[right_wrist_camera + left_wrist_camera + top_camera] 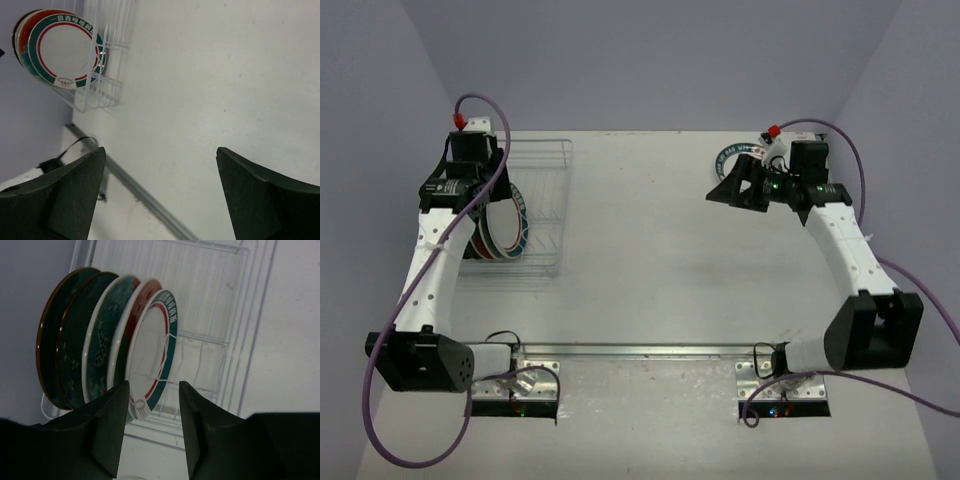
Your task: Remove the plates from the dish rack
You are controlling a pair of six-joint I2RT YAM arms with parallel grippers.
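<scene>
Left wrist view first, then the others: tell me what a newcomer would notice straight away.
A row of colourful plates stands on edge in the wire rack at the far left of the table, with the left gripper partly open above them. At the far right, one teal-rimmed plate lies flat by the open right gripper.

The left arm (430, 270) runs from its near-left base along the left side toward the far end. Its wrist is bent so the left gripper (152, 425) points downward, the two fingers a narrow gap apart. The right arm (845, 250) leaves its near-right base, elbows out to the right and reaches far. Its right gripper (160, 180) is turned leftward, jaws spread wide and holding nothing.
</scene>
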